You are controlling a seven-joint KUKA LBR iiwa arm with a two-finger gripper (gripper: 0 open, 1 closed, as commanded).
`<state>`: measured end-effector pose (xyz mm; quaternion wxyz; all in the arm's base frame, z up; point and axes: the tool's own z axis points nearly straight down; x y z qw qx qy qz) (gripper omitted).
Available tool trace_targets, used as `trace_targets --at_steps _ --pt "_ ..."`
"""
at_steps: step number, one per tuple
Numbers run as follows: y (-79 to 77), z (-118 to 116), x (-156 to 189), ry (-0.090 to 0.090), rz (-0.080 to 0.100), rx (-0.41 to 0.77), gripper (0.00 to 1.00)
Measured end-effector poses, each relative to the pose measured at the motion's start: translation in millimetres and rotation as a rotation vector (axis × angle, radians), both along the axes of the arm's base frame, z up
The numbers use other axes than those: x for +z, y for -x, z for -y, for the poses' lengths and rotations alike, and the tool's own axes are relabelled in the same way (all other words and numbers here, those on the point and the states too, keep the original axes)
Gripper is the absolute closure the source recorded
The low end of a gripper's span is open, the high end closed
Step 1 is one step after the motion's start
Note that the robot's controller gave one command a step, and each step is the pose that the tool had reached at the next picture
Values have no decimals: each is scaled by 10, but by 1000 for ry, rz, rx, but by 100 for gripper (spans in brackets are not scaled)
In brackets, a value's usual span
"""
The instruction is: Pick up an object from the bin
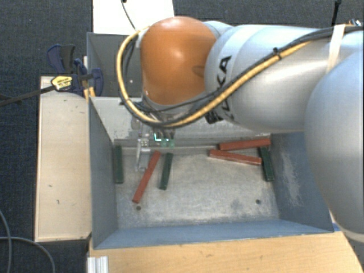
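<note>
- Grey bin holds loose sticks lying flat on the floor, none heaped.
- Left green stick: dark, runs along the left wall, apart from the gripper.
- Middle green stick: dark, just right of the red-brown stick. Their upper ends are close and they splay apart lower down. It is the nearest obstruction.
- Thin grey bar lies crosswise near the back wall and passes right by the gripper.
- Pair of red sticks sits at back right in a narrow V. Right green stick is at their right end. All are well apart from the gripper.
- Orange wrist cover and its looped cables hang over the back-left of the bin and hide the upper tool.
- Gripper sits low at back left, at the upper end of the red-brown stick. Can't tell whether it is spread or pressed together, or whether it pinches anything.
- Red-brown stick: long, slim and straight. It lies diagonally in the left-centre of the floor, with its lower end toward front left.
</note>
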<state>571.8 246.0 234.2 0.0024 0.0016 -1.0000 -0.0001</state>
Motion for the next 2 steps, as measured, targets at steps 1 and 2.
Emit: trace_targets --at_steps 1,2 --pt "-87 351 -1597 1 0 67 0" --pt "235 810 -1642 0 5 476 0"
